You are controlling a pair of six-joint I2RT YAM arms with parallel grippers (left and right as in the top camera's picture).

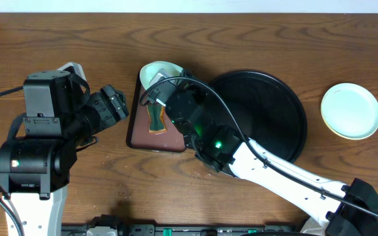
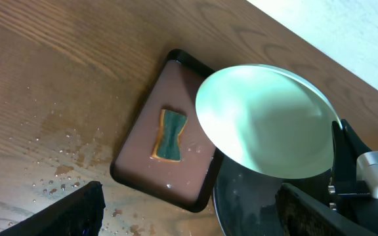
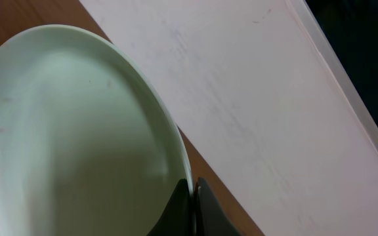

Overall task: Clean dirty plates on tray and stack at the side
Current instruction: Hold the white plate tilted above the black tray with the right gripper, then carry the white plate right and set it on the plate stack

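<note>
Now my right pincer pinches a pale plate by its rim, tilted above the brown tray beside the black tray, presumably so my wide-open left pincer can reach the sponge; a second plate lies well aside.

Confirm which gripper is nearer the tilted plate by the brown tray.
Right. Right gripper is shut on the plate at its rim; left gripper hangs open left of the brown tray, clear of the plate.
</note>
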